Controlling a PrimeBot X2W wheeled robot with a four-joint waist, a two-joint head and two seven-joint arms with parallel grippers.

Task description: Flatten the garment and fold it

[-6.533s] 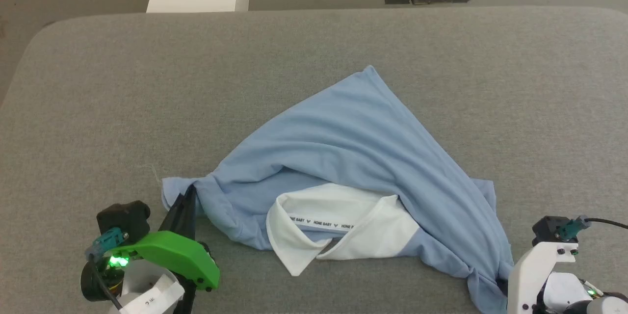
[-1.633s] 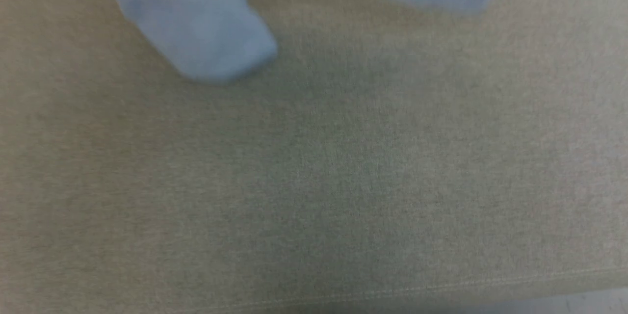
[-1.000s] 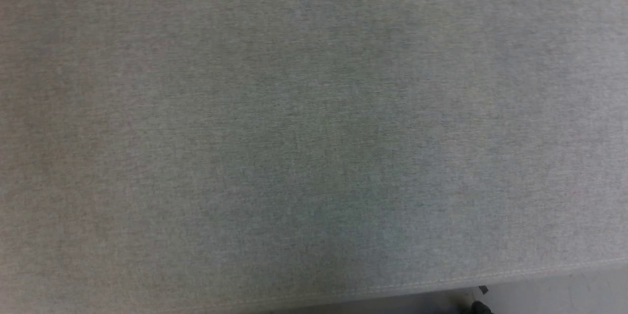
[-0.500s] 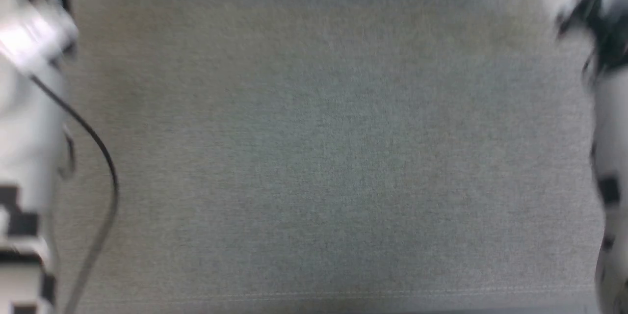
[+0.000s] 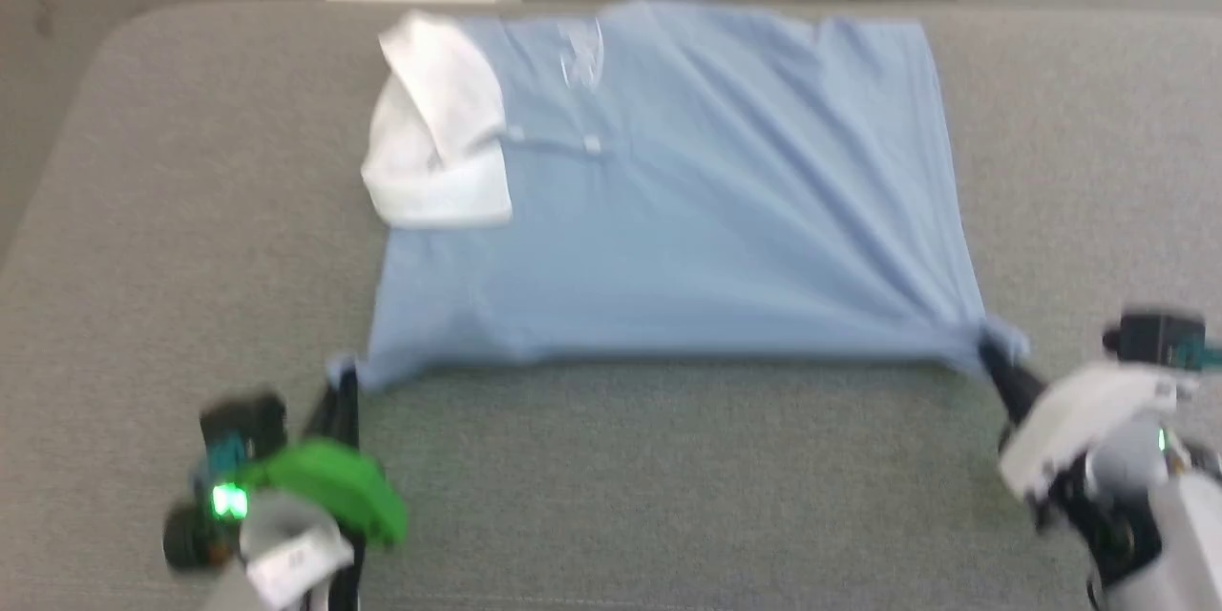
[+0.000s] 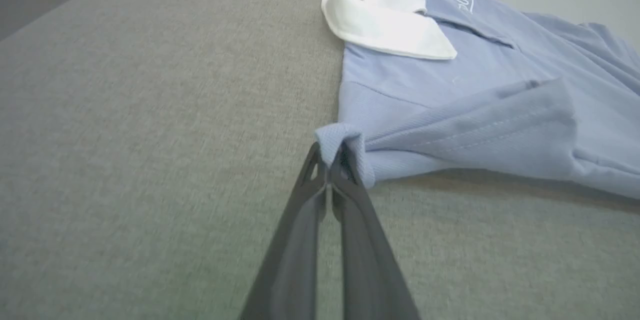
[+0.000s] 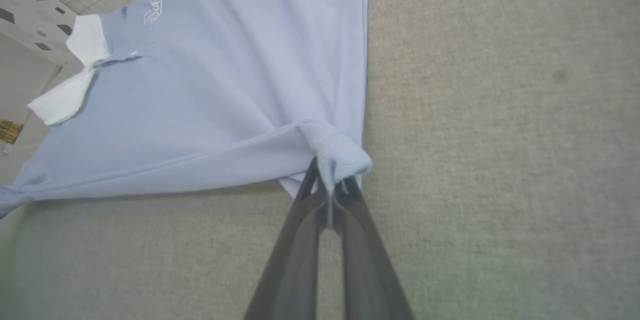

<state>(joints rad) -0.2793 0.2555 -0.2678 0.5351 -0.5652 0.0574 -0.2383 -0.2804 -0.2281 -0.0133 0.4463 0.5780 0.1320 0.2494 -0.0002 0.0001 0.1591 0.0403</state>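
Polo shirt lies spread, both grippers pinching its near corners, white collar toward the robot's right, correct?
No: the head view shows the white collar at the left end of the polo shirt. The left gripper and right gripper do pinch its near corners.

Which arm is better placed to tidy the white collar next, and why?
Left, probably: the collar lies at the left end of the garment, on the side of the left gripper, shut on the near left corner. The right gripper is shut on the opposite corner, farther off.
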